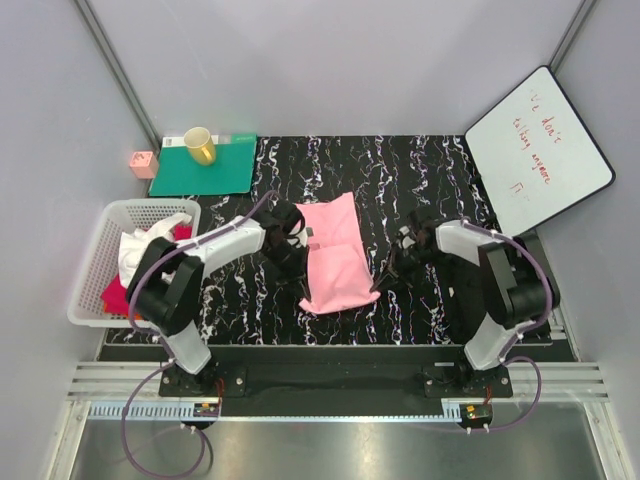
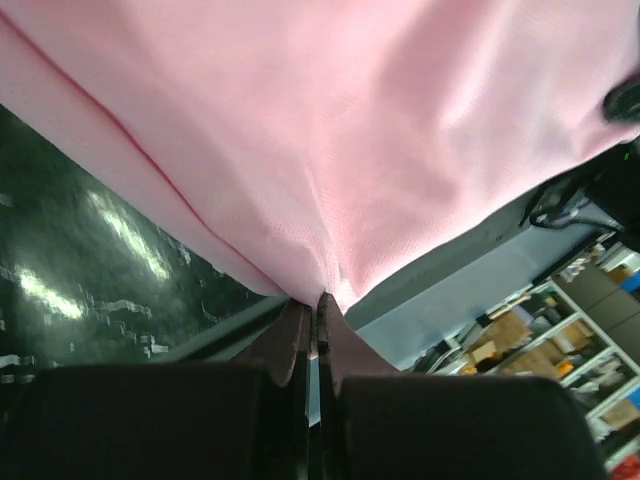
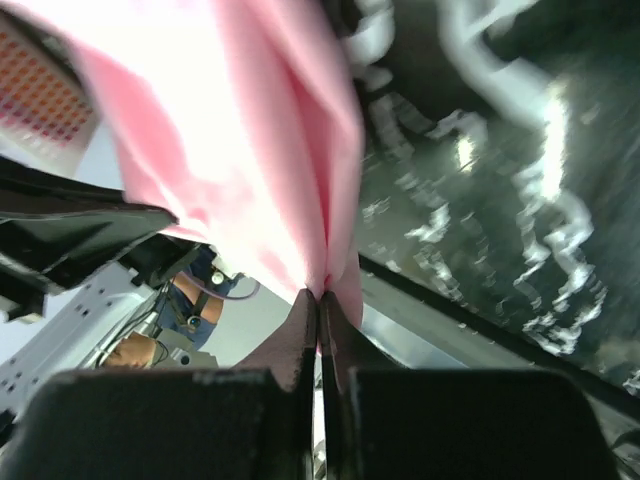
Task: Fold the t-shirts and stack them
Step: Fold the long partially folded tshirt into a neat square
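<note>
The light pink t-shirt (image 1: 335, 252) is held partly folded over the middle of the black patterned table. My left gripper (image 1: 290, 238) is shut on its left edge; in the left wrist view the pink cloth (image 2: 380, 150) is pinched at the closed fingertips (image 2: 318, 300). My right gripper (image 1: 400, 262) is shut on its right edge, with cloth (image 3: 250, 150) pinched at the fingertips (image 3: 320, 295). The white t-shirt (image 1: 140, 245) and the magenta-red t-shirt (image 1: 118, 293) lie crumpled in the white basket (image 1: 92, 262) at the left.
A green mat (image 1: 205, 168) with a yellow cup (image 1: 200, 146) lies at the back left, a small pink box (image 1: 143, 163) beside it. A whiteboard (image 1: 538, 150) leans at the back right. Grey walls enclose the table.
</note>
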Tool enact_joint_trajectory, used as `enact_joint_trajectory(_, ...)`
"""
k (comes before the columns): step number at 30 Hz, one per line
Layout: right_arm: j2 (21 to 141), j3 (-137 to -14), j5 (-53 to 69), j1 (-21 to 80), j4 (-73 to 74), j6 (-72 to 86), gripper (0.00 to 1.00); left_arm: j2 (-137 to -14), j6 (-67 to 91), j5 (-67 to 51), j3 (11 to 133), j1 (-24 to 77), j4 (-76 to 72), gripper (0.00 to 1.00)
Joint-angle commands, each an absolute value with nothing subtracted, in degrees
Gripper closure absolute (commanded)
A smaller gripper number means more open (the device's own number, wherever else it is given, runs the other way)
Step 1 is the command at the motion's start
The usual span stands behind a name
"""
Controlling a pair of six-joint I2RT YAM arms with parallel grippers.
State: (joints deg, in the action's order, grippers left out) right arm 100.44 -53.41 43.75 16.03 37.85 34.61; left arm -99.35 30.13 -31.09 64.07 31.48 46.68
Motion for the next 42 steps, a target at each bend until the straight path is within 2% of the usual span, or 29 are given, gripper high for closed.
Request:
enact_joint_trajectory(1,89.8,-58.1,46.2,16.2,39.1,37.7,1.0,-91.9,27.2,-26.9,68.6,32.1,53.7,1.0)
enact_joint_trajectory(5,89.0,-67.0,45.6,16.2,40.1,38.1,1.0,-89.8,25.1,-19.7,77.0,31.8,56.5,1.0)
enact_joint_trajectory(11,99.0,-82.7,46.0,16.1,40.0,34.5,1.0,-92.0,23.8,-17.6,85.9,29.7,56.5,1.0)
enact_joint_trajectory(20,123.0,-111.3,47.8,15.8,40.5,31.6,1.0,-98.8,23.7,-17.3,92.0,22.5,53.5,1.0)
enact_joint_trajectory(25,137.6,-131.1,50.4,15.6,40.8,34.7,1.0,-103.9,24.9,-19.4,95.9,18.2,52.3,1.0)
enact_joint_trajectory(28,146.8,-144.7,53.3,15.6,40.8,38.0,0.98,-106.3,26.9,-21.3,97.6,15.9,50.4,1.0)
enact_joint_trajectory(29,151.4,-151.7,53.9,15.6,40.6,38.9,0.95,-107.1,28.5,-21.8,97.8,14.8,49.0,1.0)
enact_joint_trajectory(31,155.7,-158.2,56.1,15.9,38.5,42.3,0.91,-108.0,30.6,-23.8,97.6,13.6,47.5,1.0)
enact_joint_trajectory(33,159.4,-161.1,58.7,16.2,34.0,45.6,0.8,-109.0,33.7,-25.0,96.4,11.8,44.5,1.0)
enact_joint_trajectory(34,159.7,-160.0,59.6,16.3,27.1,49.5,0.71,-109.1,34.6,-24.8,95.8,11.3,43.5,1.0)
enact_joint_trajectory(36,159.3,-156.3,60.6,16.3,22.8,51.5,0.51,-109.2,38.4,-25.6,92.8,8.7,39.4,1.0)
enact_joint_trajectory(37,158.8,-155.3,60.6,16.3,22.0,51.1,0.21,-109.2,39.9,-27.9,91.3,7.7,37.2,1.0)
enact_joint_trajectory(39,155.2,-150.0,60.6,16.3,21.4,49.6,0.11,-109.7,44.5,-30.7,87.5,4.4,30.4,1.0)
enact_joint_trajectory(40,153.4,-147.5,60.3,16.3,21.2,47.0,0.01,-110.0,46.9,-32.8,86.7,3.4,28.7,1.0)
enact_joint_trajectory(42,147.1,-138.9,59.2,15.9,21.3,44.0,0.0,-111.6,47.5,-34.0,86.2,1.1,25.8,1.0)
